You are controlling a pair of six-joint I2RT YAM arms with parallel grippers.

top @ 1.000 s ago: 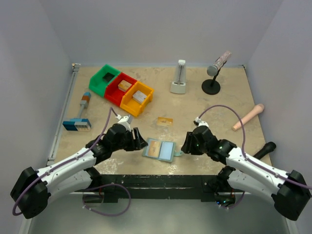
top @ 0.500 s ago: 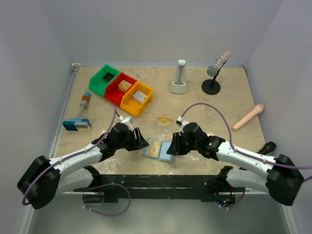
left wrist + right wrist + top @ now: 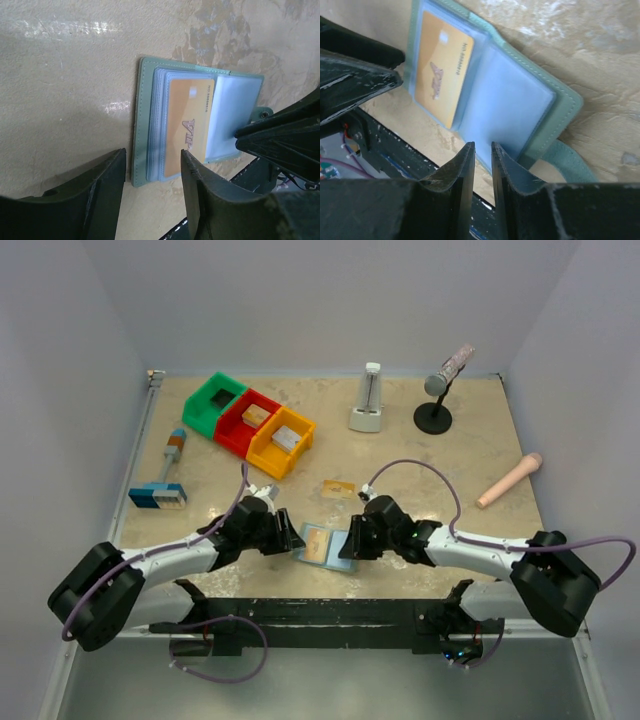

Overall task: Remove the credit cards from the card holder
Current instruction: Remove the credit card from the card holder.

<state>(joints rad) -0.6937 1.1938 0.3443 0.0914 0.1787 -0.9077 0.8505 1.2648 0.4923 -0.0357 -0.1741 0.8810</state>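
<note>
The card holder (image 3: 332, 560) lies open near the table's front edge, a teal bifold with a side tab. It also shows in the left wrist view (image 3: 141, 125) and the right wrist view (image 3: 570, 107). An orange-gold credit card (image 3: 316, 543) sits in its left panel's clear sleeve (image 3: 190, 125) (image 3: 442, 70). The right panel looks pale blue; no card shows in it. My left gripper (image 3: 293, 537) (image 3: 152, 162) is open, jaws astride the holder's left edge. My right gripper (image 3: 350, 542) (image 3: 483, 146) is shut, tips on the right panel's near edge.
A small tan-orange card (image 3: 338, 488) lies loose just beyond the holder. Green (image 3: 213, 400), red (image 3: 248, 420) and orange (image 3: 282, 440) bins stand back left. A blue-and-white block (image 3: 158, 496), a white metronome (image 3: 368, 400), a microphone stand (image 3: 436, 400) and a pink handle (image 3: 510, 480) surround them.
My right gripper has moved left from beside the tab onto the holder's right panel. My left gripper has moved lower against the holder's left edge.
</note>
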